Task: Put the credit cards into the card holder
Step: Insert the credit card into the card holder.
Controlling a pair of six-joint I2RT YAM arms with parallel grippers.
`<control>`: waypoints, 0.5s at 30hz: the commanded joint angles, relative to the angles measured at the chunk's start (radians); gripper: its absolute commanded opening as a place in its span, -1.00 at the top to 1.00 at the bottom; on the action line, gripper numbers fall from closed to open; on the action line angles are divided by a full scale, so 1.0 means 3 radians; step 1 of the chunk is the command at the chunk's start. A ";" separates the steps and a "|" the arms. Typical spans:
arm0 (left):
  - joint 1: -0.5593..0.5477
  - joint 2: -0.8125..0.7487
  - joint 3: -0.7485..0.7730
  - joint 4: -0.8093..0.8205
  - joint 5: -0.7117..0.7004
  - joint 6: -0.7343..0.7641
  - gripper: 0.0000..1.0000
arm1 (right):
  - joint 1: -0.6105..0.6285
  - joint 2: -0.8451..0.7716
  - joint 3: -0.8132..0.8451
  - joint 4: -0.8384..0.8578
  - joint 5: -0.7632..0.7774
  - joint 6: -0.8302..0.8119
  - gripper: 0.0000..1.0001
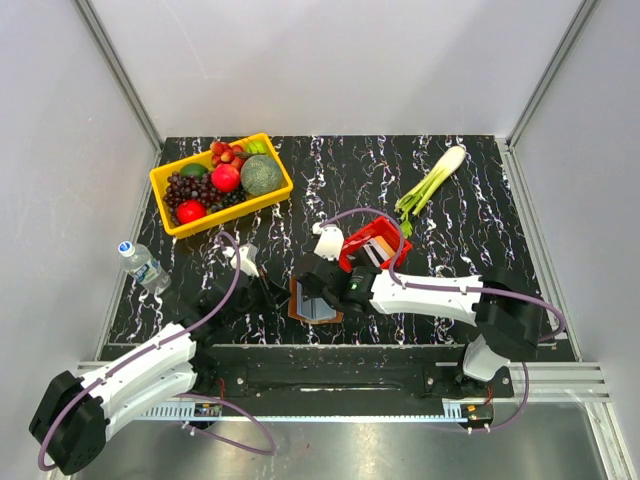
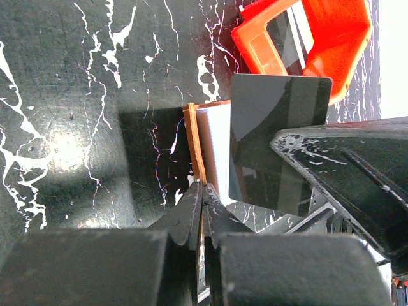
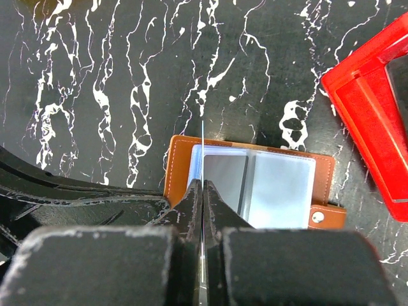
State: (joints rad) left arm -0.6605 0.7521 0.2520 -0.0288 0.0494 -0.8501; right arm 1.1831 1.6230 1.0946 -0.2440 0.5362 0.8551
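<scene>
The brown leather card holder lies open on the black marbled table, its pale blue sleeves facing up. My left gripper is shut on the holder's left leather edge. My right gripper is shut on a black credit card. It holds the card upright over the holder's left sleeve, so the card shows edge-on in the right wrist view. More cards stand in the red bin just beyond the holder.
A yellow basket of fruit sits at the back left. A water bottle stands at the left edge and a green onion lies at the back right. The red bin is close to the holder's right side.
</scene>
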 commanded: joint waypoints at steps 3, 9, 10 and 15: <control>0.0008 -0.0063 0.0019 0.0101 -0.0021 -0.0035 1.00 | 0.0024 0.0056 0.0109 0.0251 -0.0136 0.0064 1.00; 0.0008 -0.0058 0.0009 0.0101 -0.0021 -0.0040 1.00 | 0.0029 0.0041 0.0114 0.0312 -0.0156 0.0059 1.00; 0.0008 -0.0053 0.0009 0.0101 -0.0027 -0.0040 1.00 | 0.0029 0.0056 0.0120 0.0317 -0.0156 0.0054 1.00; 0.0008 -0.0053 0.0009 0.0101 -0.0021 -0.0040 1.00 | 0.0034 0.0138 0.0140 0.0241 -0.0141 0.0044 1.00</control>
State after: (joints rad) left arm -0.6605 0.7521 0.2520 -0.0292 0.0490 -0.8505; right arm 1.1839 1.6444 1.0954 -0.1864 0.4900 0.8619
